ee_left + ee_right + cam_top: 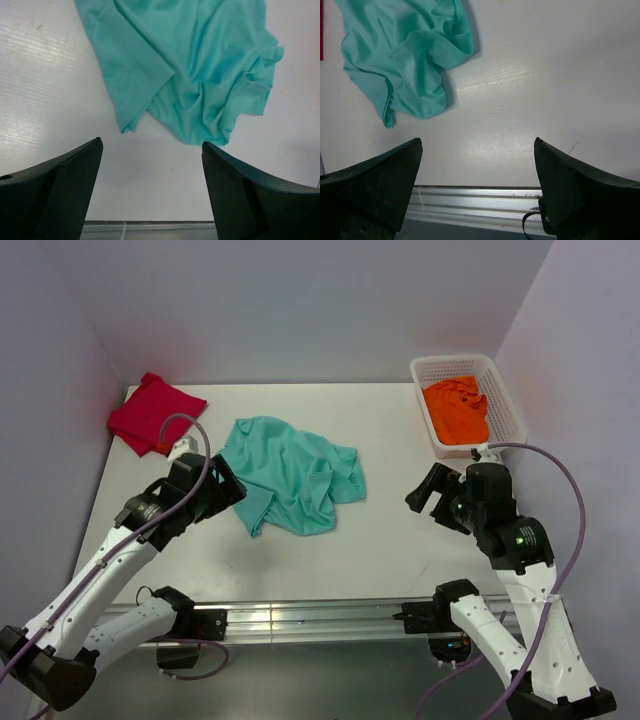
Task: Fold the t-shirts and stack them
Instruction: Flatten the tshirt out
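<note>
A teal-green t-shirt (295, 475) lies crumpled in the middle of the table; it also shows in the left wrist view (190, 65) and the right wrist view (405, 55). A crimson-red t-shirt (153, 412) lies folded at the far left corner. An orange t-shirt (457, 410) sits bunched in the white mesh basket (510, 405). My left gripper (226, 483) is open and empty at the teal shirt's left edge (150, 150). My right gripper (425, 491) is open and empty above bare table right of the teal shirt (477, 150).
The basket stands at the far right corner against the wall. A metal rail (320, 618) runs along the table's near edge. Walls close the table in on the left, back and right.
</note>
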`<state>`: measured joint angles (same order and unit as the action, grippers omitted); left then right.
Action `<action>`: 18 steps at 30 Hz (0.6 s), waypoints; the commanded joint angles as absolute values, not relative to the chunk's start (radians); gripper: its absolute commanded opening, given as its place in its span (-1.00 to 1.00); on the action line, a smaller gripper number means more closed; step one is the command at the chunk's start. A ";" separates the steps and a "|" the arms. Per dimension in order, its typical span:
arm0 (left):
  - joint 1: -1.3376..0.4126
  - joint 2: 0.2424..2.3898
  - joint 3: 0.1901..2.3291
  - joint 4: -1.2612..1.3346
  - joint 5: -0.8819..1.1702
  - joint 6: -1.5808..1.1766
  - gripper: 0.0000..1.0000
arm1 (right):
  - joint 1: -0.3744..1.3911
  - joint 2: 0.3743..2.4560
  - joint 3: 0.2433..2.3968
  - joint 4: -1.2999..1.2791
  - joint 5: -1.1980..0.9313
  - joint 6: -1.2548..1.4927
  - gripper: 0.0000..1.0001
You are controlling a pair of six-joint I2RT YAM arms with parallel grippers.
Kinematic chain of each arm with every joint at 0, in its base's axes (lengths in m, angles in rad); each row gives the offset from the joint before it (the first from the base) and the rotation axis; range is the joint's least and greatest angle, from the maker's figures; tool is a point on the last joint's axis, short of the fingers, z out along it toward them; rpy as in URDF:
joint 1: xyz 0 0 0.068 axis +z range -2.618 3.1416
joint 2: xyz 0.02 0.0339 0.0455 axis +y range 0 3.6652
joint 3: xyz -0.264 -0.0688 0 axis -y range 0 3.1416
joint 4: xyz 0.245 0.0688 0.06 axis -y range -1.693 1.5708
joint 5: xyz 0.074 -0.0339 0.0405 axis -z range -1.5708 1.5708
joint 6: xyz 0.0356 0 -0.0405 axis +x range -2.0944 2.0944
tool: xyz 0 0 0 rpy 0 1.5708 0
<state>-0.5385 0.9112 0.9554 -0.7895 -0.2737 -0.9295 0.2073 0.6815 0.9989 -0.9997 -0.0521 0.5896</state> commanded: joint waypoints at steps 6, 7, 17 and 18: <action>-0.543 1.160 0.920 -0.712 -0.198 -0.796 0.63 | 0.216 0.635 1.002 -1.115 -0.080 0.719 0.96; -0.543 1.192 0.917 -0.674 -0.207 -0.810 0.62 | 0.215 0.602 0.993 -1.111 -0.090 0.724 0.95; -0.545 1.583 1.122 -0.635 -0.310 -0.811 0.52 | 0.215 0.633 0.974 -1.121 -0.120 0.630 0.84; -0.543 1.598 1.143 -0.637 -0.310 -0.816 0.52 | 0.215 0.644 0.973 -1.115 -0.121 0.629 0.83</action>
